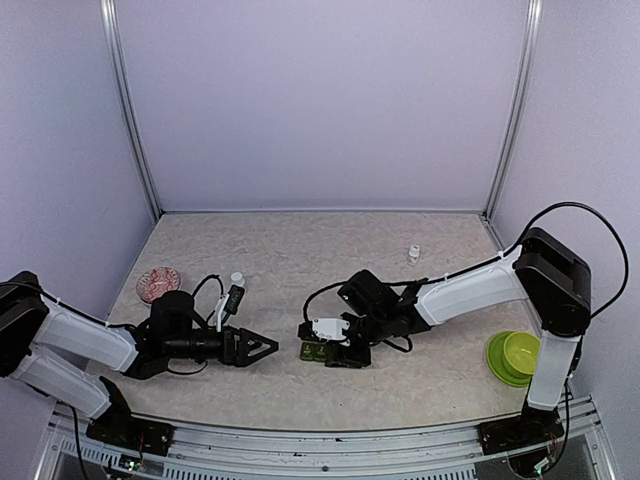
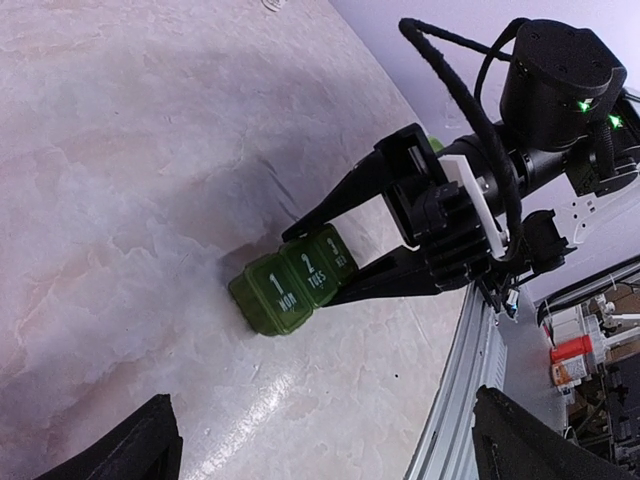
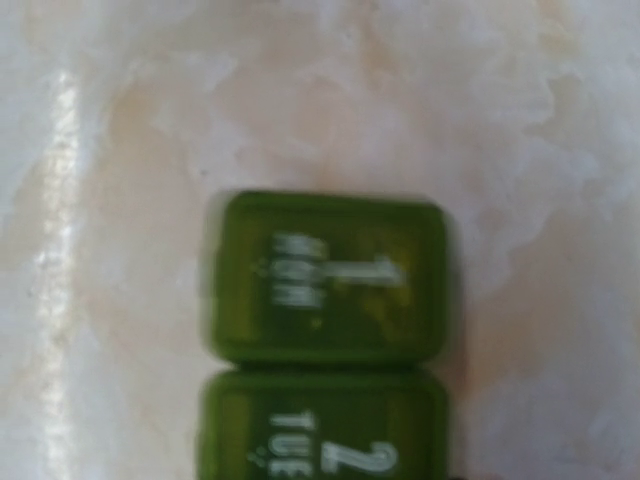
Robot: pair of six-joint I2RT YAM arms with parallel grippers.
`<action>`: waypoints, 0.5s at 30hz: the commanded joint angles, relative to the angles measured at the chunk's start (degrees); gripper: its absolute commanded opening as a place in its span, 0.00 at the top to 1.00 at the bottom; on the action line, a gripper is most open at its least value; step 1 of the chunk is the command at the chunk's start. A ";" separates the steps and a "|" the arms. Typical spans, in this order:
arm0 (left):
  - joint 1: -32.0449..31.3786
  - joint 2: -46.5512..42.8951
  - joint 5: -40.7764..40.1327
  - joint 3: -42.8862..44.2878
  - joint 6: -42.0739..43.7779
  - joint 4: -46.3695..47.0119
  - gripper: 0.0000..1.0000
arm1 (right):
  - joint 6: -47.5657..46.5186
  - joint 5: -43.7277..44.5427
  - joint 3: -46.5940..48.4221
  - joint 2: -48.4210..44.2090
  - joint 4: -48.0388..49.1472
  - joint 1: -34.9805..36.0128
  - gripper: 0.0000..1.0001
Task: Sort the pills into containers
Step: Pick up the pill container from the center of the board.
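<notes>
Straddling the green pill organizer (image 2: 280, 293), which lay low in the centre of the top view, the right end effector (image 2: 318, 262) had one finger along each side near the third compartment. Whether they truly clenched it could not be told. The left end effector (image 1: 262, 348), lower left, stood spread wide, grasping nothing, over the tabletop (image 1: 300, 250).

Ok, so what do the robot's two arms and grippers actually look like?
The left arm and right arm have white shells with black joints. The left gripper and right gripper are black, with two long tapered fingers each. Loose black cables run along both arms; green lights glow on the right wrist.
</notes>
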 commanded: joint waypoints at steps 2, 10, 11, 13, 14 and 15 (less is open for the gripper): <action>0.45 -0.48 1.23 -0.49 -0.68 2.49 0.01 | 1.42 1.45 -1.93 1.01 -2.11 0.12 0.58; 0.44 0.44 0.60 1.97 -2.38 -1.71 0.01 | 3.49 3.25 -3.63 -3.65 0.59 0.17 0.61; 0.38 0.78 0.71 1.99 -2.92 -1.28 0.01 | 3.93 3.90 -4.46 -4.64 1.46 0.23 0.61; 0.36 1.64 0.89 1.71 -4.15 0.50 0.01 | 4.89 4.42 -5.78 -6.90 3.18 0.28 0.61; 0.36 2.15 1.28 1.69 -4.64 1.26 0.01 | 5.30 4.59 -6.53 -8.19 4.29 0.42 0.61; 0.36 2.72 1.68 1.83 -5.22 1.97 0.01 | 5.74 4.86 -7.42 -9.89 5.36 0.55 0.61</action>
